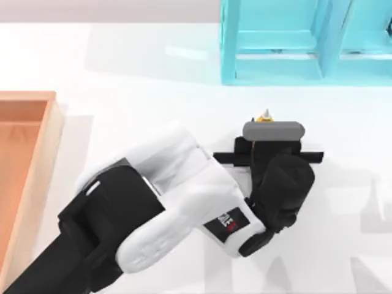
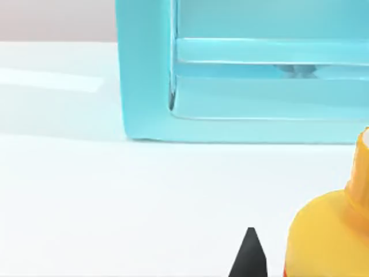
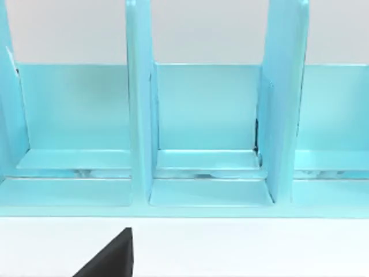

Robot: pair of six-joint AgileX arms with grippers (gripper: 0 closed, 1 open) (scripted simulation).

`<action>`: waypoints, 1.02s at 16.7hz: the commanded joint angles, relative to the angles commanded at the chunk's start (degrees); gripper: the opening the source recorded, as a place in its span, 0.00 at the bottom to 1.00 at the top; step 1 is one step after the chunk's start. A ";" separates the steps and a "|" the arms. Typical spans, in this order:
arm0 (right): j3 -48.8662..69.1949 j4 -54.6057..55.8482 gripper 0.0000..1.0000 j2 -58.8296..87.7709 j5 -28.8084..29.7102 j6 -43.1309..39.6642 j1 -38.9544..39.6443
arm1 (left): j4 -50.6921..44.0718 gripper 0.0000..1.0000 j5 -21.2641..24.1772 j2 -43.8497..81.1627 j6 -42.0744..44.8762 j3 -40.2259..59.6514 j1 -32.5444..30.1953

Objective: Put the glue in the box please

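Note:
The glue is a small yellow-orange bottle standing on the white table just in front of the shelf unit. My left arm reaches across the middle of the table, and my left gripper sits right behind the bottle, its fingers hidden under the wrist in the top view. In the left wrist view the glue looms close. One black fingertip stands beside it with a gap between them, so the gripper is open and holds nothing. The box, wooden with a reddish-brown inside, lies at the table's left edge.
A teal-blue shelf unit with compartments stands at the back right, just beyond the glue. The left wrist view shows its corner, and the right wrist view faces its dividers. Bare white table lies between the left arm and the box.

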 joint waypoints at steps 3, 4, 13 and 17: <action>0.00 0.00 1.00 0.00 0.00 0.00 0.00 | -4.02 0.00 -0.05 -5.18 0.09 -0.68 0.03; 0.00 0.00 1.00 0.00 0.00 0.00 0.00 | -5.08 0.00 -0.08 -6.62 0.11 -0.89 0.05; 0.00 0.00 1.00 0.00 0.00 0.00 0.00 | -12.68 0.00 -0.22 -15.41 0.32 -2.30 -0.04; 0.00 0.00 1.00 0.00 0.00 0.00 0.00 | -13.19 0.00 0.45 -16.33 -0.10 -2.54 0.20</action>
